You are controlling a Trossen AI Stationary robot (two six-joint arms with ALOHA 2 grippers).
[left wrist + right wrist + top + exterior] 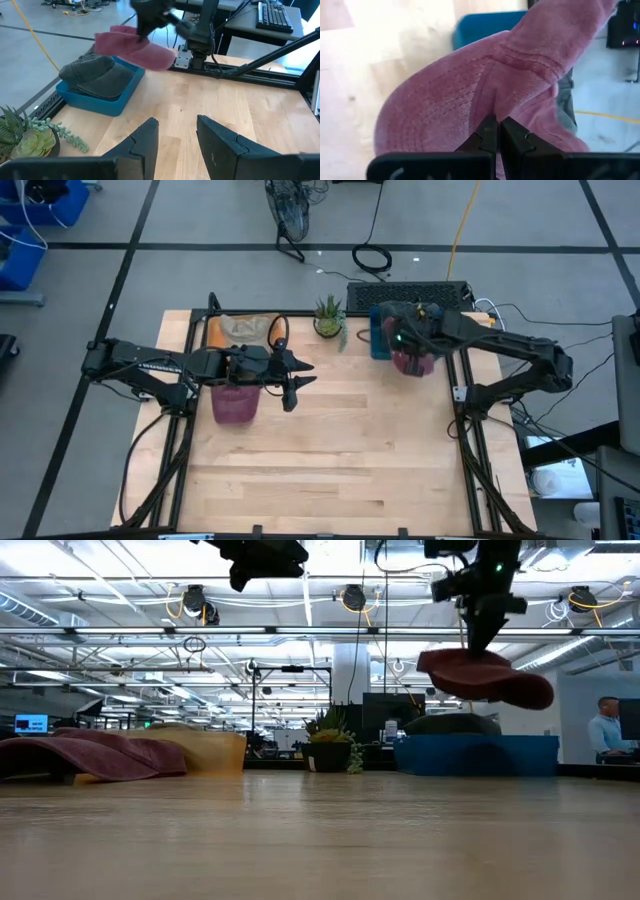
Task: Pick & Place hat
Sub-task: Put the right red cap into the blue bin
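**Right pincer lifting a maroon hat above the blue bin**

The right pincer is clamped on the fabric of a maroon hat, its two dark fingertips pressed together with a fold of cloth caught between them. In the low view this hat hangs clear of the counter, above the blue bin, with its brim drooping to one side. Seen from overhead, the hat lies over the bin, which stands at the counter's far edge just beside a small potted succulent. A dark grey hat rests inside the bin, below the lifted one.

The left pincer waits on the other side of the succulent from the bin, hovering above the counter with its fingers apart and nothing between them. A second maroon hat lies flat on the counter beneath the left arm, well apart from the bin. Beyond it, near the counter's far edge, sits an orange bin with a beige hat in it; in the low view the orange bin stands just behind that resting hat.

A person shows in the room beyond the bin.
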